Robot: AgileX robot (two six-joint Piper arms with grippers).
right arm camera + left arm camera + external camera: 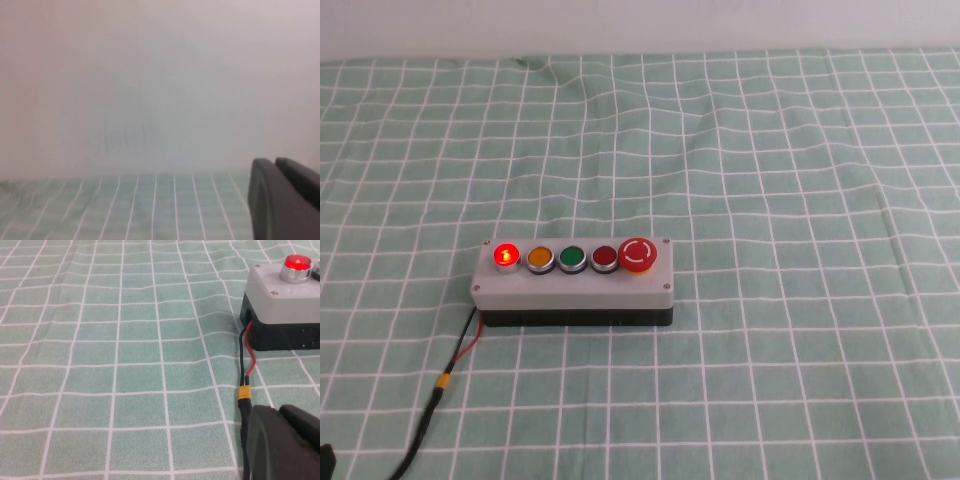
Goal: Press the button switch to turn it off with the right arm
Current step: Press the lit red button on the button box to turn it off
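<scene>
A grey-topped switch box on a black base sits on the green checked cloth, left of centre. Its row holds a lit red button at the left end, then orange, green and dark red buttons, and a large red mushroom button. In the left wrist view the lit red button glows on the box corner, and my left gripper hangs shut a little before it, beside the cable. My right gripper is shut, faces the far wall over the cloth, and is absent from the high view.
A black and red cable with a yellow connector runs from the box's left end toward the near left corner. The green checked cloth covers the table, rumpled at the back near the white wall.
</scene>
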